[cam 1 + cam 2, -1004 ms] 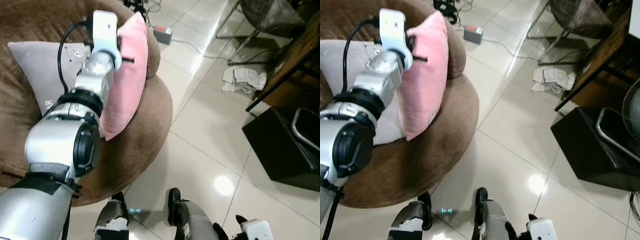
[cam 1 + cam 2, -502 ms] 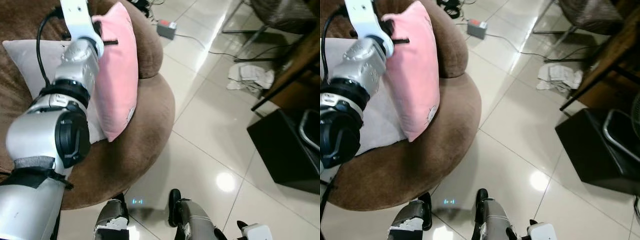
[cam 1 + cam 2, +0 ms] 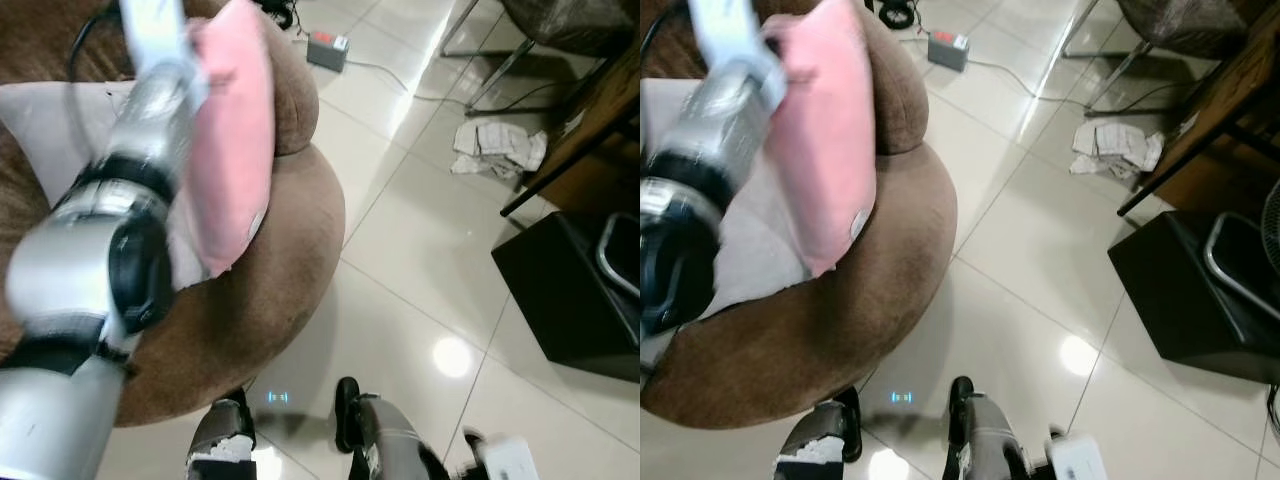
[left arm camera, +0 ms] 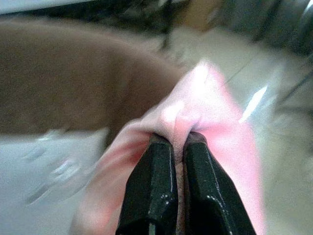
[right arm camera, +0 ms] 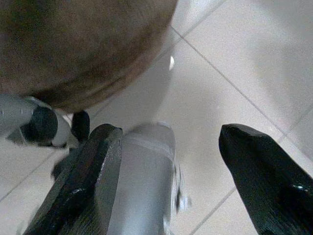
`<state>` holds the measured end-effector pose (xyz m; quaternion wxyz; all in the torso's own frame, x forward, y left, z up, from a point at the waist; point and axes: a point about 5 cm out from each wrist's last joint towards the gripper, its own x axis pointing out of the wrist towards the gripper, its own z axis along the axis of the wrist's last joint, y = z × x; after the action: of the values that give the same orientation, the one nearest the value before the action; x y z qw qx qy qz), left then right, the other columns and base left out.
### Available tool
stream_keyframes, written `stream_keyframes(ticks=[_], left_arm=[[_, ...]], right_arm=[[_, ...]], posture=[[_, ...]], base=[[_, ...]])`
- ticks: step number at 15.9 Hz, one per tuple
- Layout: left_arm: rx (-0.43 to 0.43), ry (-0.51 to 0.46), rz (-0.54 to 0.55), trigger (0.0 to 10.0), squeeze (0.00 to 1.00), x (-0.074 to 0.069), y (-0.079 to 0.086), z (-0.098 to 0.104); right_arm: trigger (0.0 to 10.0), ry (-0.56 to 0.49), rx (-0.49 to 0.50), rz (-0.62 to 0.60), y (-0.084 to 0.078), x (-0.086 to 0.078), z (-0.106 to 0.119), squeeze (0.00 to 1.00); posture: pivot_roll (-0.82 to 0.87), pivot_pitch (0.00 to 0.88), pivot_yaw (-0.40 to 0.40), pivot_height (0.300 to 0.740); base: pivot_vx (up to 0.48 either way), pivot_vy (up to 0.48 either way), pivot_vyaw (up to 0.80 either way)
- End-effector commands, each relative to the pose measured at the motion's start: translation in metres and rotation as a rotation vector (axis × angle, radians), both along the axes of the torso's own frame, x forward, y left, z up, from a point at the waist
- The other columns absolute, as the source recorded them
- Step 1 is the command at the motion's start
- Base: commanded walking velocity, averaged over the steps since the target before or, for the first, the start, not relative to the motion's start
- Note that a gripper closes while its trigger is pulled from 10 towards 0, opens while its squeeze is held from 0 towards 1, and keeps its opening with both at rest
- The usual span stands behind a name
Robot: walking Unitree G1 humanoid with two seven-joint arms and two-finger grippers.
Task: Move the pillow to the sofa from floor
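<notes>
Pillow: your pink pillow (image 3: 235,130) is up off the floor and hanging over the brown sofa (image 3: 260,300), on the left of the scene. It stands on edge, its low corner down on or just above the seat, close against the grey cushion (image 3: 60,130) that lies there; the motion blur hides which.

Progress: by my read you're nearly there. The lift and the carry look done; what's left is to let the pillow settle on the seat and release it.

Left gripper: the left gripper (image 4: 178,147) has its two black fingers (image 4: 154,186) pressed together on a pinched fold at the pillow's top edge, so the pillow hangs from that one fold.

Left arm: you've got it stretched forward and up over the sofa, far left, the elbow near the camera and the wrist high by the backrest. It's smeared with blur, so it looks to be in motion.

Right gripper: the right gripper (image 5: 166,161) hangs idle low on the near right, fingers spread wide with nothing between them, pointing down at the tiled floor (image 3: 420,260) beside the robot's own leg.

Surroundings: a power strip (image 3: 326,50) and a crumpled white cloth lie on the far floor, well apart from the sofa.
</notes>
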<state>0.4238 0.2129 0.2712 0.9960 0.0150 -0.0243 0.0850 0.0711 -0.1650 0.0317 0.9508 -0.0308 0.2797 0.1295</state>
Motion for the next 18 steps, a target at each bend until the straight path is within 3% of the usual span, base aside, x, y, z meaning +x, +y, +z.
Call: stream_keyframes(ticks=[1,2,5,6,7,8,11,13,15,16,17,18], left_arm=[[0.033,0.056,0.039,0.0,0.00,-0.003,0.008,-0.013],[0.047,0.111,0.108,0.0,0.00,-0.009,0.027,-0.032],[0.081,0.172,0.166,0.0,0.00,-0.017,0.046,-0.049],[0.099,0.189,0.179,0.6,0.00,-0.019,0.050,-0.053],[0.122,0.210,0.187,10.0,0.00,-0.021,0.053,-0.057],[0.142,0.230,0.195,10.0,1.00,-0.023,0.056,-0.061],[0.196,0.248,0.210,10.0,1.00,-0.025,0.059,-0.064],[0.195,0.220,0.242,10.0,1.00,-0.024,0.061,-0.058],[0.242,0.126,0.282,10.0,1.00,-0.021,0.065,-0.028],[0.256,0.104,0.294,10.0,1.00,-0.020,0.066,-0.020],[0.286,0.040,0.328,10.0,1.00,-0.021,0.072,0.004],[0.294,0.024,0.335,10.0,1.00,-0.021,0.074,0.010]], right_arm=[[10.0,0.034,-0.019,-0.019,-0.007,-0.009,-0.003,0.26],[10.0,0.043,-0.023,-0.020,-0.010,-0.013,-0.003,0.26],[10.0,0.043,-0.033,-0.017,-0.012,-0.018,0.002,0.26],[10.0,0.041,-0.034,-0.016,-0.013,-0.020,0.006,0.26],[10.0,0.038,-0.034,-0.012,-0.011,-0.023,0.011,0.26],[10.0,0.034,-0.033,-0.007,-0.008,-0.026,0.016,0.26],[10.0,0.034,-0.028,-0.001,0.000,-0.027,0.019,0.26],[10.0,0.036,-0.015,0.002,0.024,-0.025,0.018,0.26],[10.0,0.034,0.001,0.003,0.056,-0.017,0.016,0.26],[10.0,0.033,0.005,0.003,0.062,-0.015,0.016,0.26],[10.0,0.037,0.017,0.003,0.090,-0.006,0.011,0.26],[10.0,0.038,0.020,0.005,0.102,0.000,0.008,0.26]], posture=[[-0.25,0.264,-0.100,0.740],[-0.26,0.269,-0.113,0.740],[-0.26,0.274,-0.122,0.740],[-0.25,0.276,-0.128,0.740],[-0.25,0.278,-0.133,0.740],[-0.26,0.279,-0.135,0.740],[-0.26,0.285,-0.137,0.740],[-0.26,0.291,-0.139,0.740],[-0.27,0.293,-0.140,0.740],[-0.27,0.293,-0.141,0.740],[-0.26,0.295,-0.138,0.740],[-0.26,0.296,-0.137,0.740]], base=[[0.000,0.000,0.00],[0.000,0.000,0.00],[0.000,0.000,0.00],[0.000,0.000,0.00],[0.000,0.000,0.00],[0.000,0.000,0.00],[0.000,0.000,0.00],[0.000,0.000,0.00],[0.000,0.000,0.00],[0.000,0.000,0.00],[0.000,0.000,0.00],[0.000,0.000,0.00]])
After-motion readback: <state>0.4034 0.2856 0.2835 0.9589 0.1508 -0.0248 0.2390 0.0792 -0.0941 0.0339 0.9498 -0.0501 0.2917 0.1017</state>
